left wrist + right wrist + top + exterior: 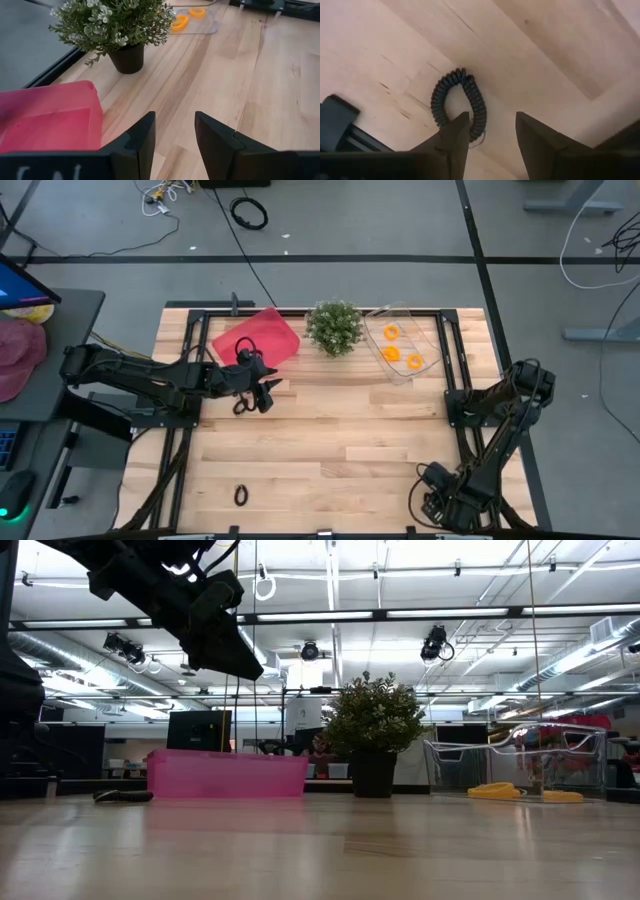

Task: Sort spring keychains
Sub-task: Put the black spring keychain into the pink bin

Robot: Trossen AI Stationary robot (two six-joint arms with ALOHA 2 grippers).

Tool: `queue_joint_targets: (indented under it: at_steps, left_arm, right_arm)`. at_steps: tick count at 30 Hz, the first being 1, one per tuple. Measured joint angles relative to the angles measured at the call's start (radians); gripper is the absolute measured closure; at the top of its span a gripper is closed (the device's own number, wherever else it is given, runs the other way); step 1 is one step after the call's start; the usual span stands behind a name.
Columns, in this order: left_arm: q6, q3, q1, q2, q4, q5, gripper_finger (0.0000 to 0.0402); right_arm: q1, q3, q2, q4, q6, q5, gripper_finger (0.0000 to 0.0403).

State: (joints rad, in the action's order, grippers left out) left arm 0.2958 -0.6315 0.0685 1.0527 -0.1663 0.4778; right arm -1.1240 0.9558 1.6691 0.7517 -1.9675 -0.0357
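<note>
Just in front of the pink tray (pixel 275 330), my left gripper (pixel 262 392) hangs above the table with its fingers apart and nothing between them. A black spring keychain (pixel 240 406) lies on the wood close under it. I judge the black coil under the right gripper to be the pick. I would line the fingers across one side of the coil, come straight down until the tips nearly touch the wood, and close gently so the springy loop does not flick away. Then I would lift clear of the tray wall before releasing.

A second black keychain (pixel 241 496) lies near the front edge. The orange keychains (pixel 392 353) sit in the clear tray (pixel 425 330) beyond the potted plant (pixel 334 327). The right gripper (pixel 492 132) moves at the right front corner, fingers spread over another black coil (pixel 457 102).
</note>
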Motion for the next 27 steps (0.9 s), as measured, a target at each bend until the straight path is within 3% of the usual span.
queue_joint_targets:
  at_steps: [12,20,23,27]
  left_arm:
    - [0.000,0.000,0.000,0.000,0.000,0.000,0.0262]
    - [0.007,0.000,0.000,0.000,-0.001,-0.003,0.0262]
    - [0.007,0.000,0.000,0.000,-0.001,-0.003,0.0262]
    - [0.008,0.001,0.004,0.000,-0.002,-0.004,0.0262]
  right_arm:
    - [0.001,0.000,0.026,-0.014,0.019,0.057,0.0241]
    - [0.021,-0.029,0.080,-0.063,0.176,0.008,0.0244]
    - [0.037,-0.031,0.078,-0.058,0.215,-0.028,0.0270]
    - [0.060,-0.033,0.075,-0.054,0.284,-0.062,0.0358]
